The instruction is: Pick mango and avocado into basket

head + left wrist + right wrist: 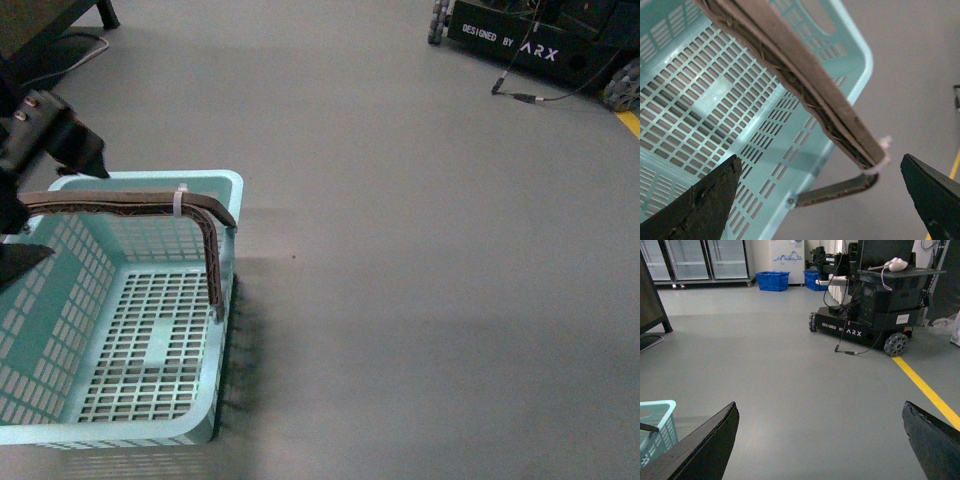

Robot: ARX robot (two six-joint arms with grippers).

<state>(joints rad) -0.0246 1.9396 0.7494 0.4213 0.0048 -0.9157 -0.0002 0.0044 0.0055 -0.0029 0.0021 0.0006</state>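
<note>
Leftmost, beside the basket's [222, 300] far left corner, the left arm [55, 135] reaches in over its rim. The light teal basket stands on the grey floor [420, 300], and its slotted bottom shows bare through the open top. Its grey-brown handle [120, 203] stands raised across the basket, with a white zip tie [180, 200] tied near the bend on the right.

From the left wrist, the left gripper [820, 159] has its jaws spread wide. The handle [805, 85] and zip tie [883, 150] run across the gap between them, touching neither dark fingertip.

Right of the basket the floor lies open. Far beyond the basket to the right stands a black wheeled cart [540, 40] lettered "DESIGNED BY ARX", with a cable [525, 97] trailing from it and a yellow floor line [630, 122] at the edge.

The right gripper [820, 405] hangs over the floor to the right of the basket [657, 425], jaws spread wide and holding nothing.
</note>
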